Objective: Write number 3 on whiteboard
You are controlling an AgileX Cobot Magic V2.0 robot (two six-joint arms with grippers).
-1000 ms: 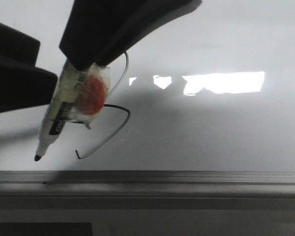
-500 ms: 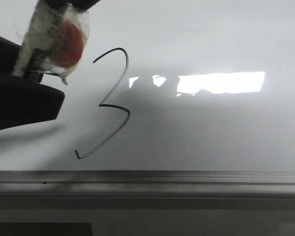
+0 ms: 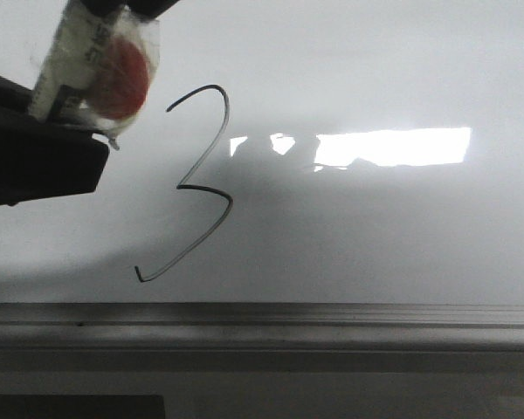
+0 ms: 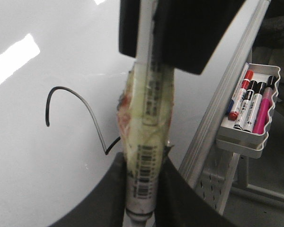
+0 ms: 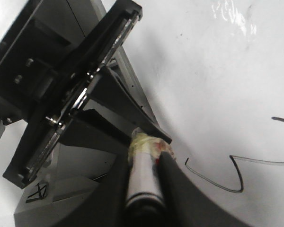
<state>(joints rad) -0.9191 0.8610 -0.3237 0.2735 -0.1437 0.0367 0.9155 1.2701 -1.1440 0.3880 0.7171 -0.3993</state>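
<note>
Between the two dark, matte fingers of the left gripper [image 4: 142, 182], pinched tight: one marker [image 4: 149, 109], a round white barrel with a printed barcode, wrapped midway in crinkled, yellowish clear tape [image 4: 144, 123]. Under that tape, seen from the front, one flat red disc [image 3: 120, 77]. At the marker's far end from those fingers, clamped on the same barrel, the right gripper [image 5: 144, 165], its two black fingers pressed against either side of the smooth grey shaft. So, two grippers, both closed on a single pen. Just beside the held marker, on the side away from the left gripper's dark body, drawn on the whiteboard [image 3: 375, 236]: one number 3 [image 3: 201, 183], a thin black line, angular, with a hooked top, a sharp middle notch and a long slanting tail ending in a small tick. Not touched by the pen or by either gripper. Glossy and pale grey all around, with one bright rectangular reflection [image 3: 393, 147] further off past the 3. Below the tail, well clear of both grippers, one ledge [image 3: 332, 319] of brushed grey metal, straight and ridged. Off past the board's edge in the left wrist view, one small white tray [image 4: 241, 142] with a wavy rim, holding five pens by count: one blue-tipped, one red, two black-capped, one pink.
</note>
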